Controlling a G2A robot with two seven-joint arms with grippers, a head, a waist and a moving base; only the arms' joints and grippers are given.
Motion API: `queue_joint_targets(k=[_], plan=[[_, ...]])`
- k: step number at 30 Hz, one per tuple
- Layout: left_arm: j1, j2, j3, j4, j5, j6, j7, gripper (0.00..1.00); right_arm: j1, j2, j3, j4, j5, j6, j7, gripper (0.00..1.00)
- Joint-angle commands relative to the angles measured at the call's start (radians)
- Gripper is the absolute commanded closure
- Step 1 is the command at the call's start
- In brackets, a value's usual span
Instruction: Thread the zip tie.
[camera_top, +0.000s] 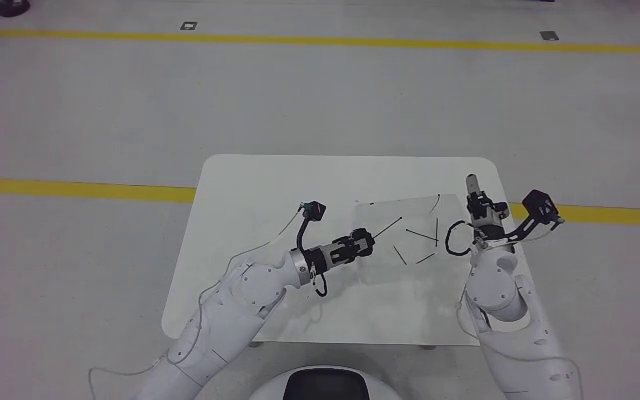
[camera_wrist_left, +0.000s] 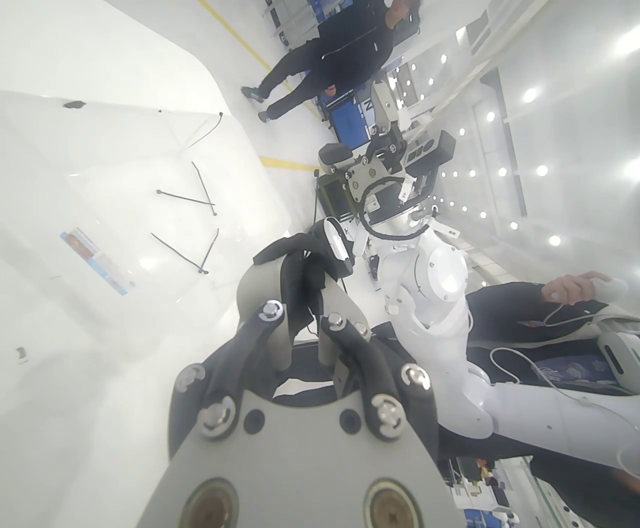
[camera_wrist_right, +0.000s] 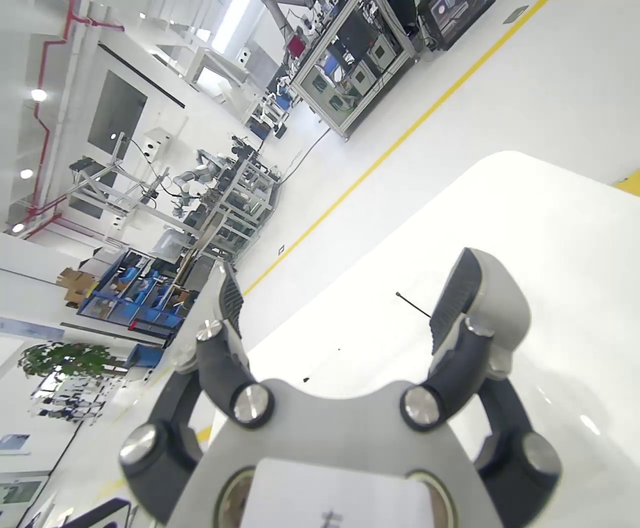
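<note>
I read this as an early stage: one tie is picked up and nothing is threaded. My left hand (camera_top: 366, 241) is over the middle of the white rounded-corner worktop (camera_top: 260, 200), fingers drawn narrow. A thin black plastic zip tie (camera_top: 388, 228) juts from its tips and runs straight toward the far right. From the top view I judge the tie to be pinched there. In the left wrist view the fingertips (camera_wrist_left: 262, 290) sit close together with black padding between them, and the tie is hidden there, so I cannot tell which end I hold. The strip is straight, with no loop, and its free end meets nothing that I can make out.

My right hand (camera_wrist_right: 340, 305) is at the right side of the worktop, pointing away from me, its fingers spread wide with nothing between them. It is well apart from the held tie.

Five loose black zip ties (camera_wrist_left: 185, 197) lie to the right of the left hand, between the two arms, on a clear plastic film (camera_wrist_left: 75, 165) spread over the worktop. Two pairs cross or meet at their ends, and one lies alone toward the far side.

Nearly the whole job is left. The right hand has to come over and take the free end, then the strip must be bent round and the tail fed through the head. With so thin a strip, I expect lining the tail up with the slot to be the fussy part.
</note>
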Motion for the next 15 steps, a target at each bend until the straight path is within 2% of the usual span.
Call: queue_joint_targets(k=[1,7,11,15], plan=[[0.000,0.000,0.000,0.000,0.000,0.000,0.000,1.00,0.016,-0.002,-0.006,0.011,-0.026,0.021,0.026,0.00],[0.000,0.000,0.000,0.000,0.000,0.000,0.000,1.00,0.063,-0.021,-0.001,0.079,-0.123,0.021,0.063,0.00],[0.000,0.000,0.000,0.000,0.000,0.000,0.000,1.00,0.084,-0.049,-0.010,0.107,-0.229,0.021,0.083,0.00],[0.000,0.000,0.000,0.000,0.000,0.000,0.000,1.00,0.133,-0.083,-0.013,0.145,-0.339,0.021,0.153,0.00]])
